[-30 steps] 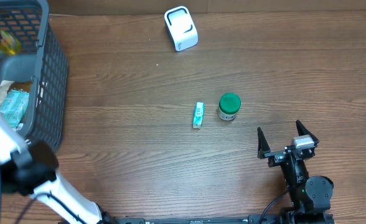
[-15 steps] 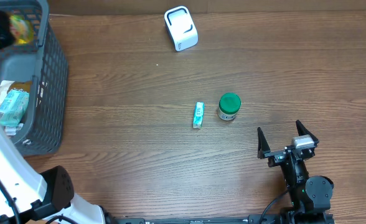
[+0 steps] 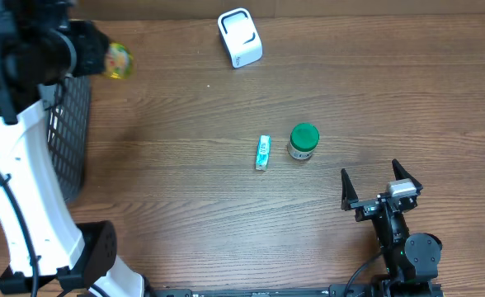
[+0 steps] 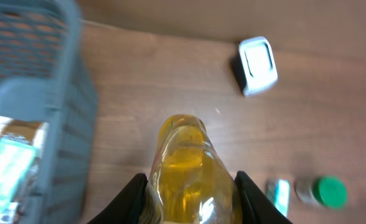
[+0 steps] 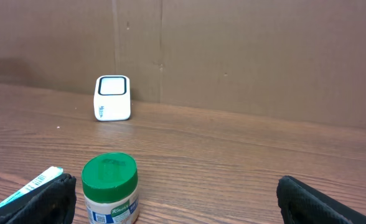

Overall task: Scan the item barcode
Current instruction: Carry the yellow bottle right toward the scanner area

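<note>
At the far left stands a dark grey basket (image 3: pixel 71 115) of moulded plastic, its walls an open lattice with a thick, smooth rim; the left wrist view shows pale teal packets (image 4: pixel 7 163) lying in it, too blurred to read. The white left arm (image 3: pixel 28 198) rises in front of the basket and hides most of it from above. The left jaws are clenched on a yellow bottle (image 4: pixel 192 165), one black finger (image 4: pixel 135 194) pressed against each flank. The bottle is glossy, translucent and rounded, and it is held in the air just right of the basket rim, above bare bench (image 3: pixel 185 214) of brown, wood-grained board with a matte finish. Further right, near the back edge and well apart from the bottle, sits the scanner (image 3: pixel 240 37), a small white box with rounded corners and a dark-framed window on its face. Nothing lies between bottle and scanner. Toward the middle of the bench a slim teal-and-white packet (image 3: pixel 262 153) lies flat, and just beside it, not touching, stands a squat jar (image 3: pixel 303 141) with a green screw lid and a printed label. At the near right the right jaws are released, spread wide and gripping nothing, their black fingers (image 5: pixel 45 200) low over the bench and facing the jar and packet.
</note>
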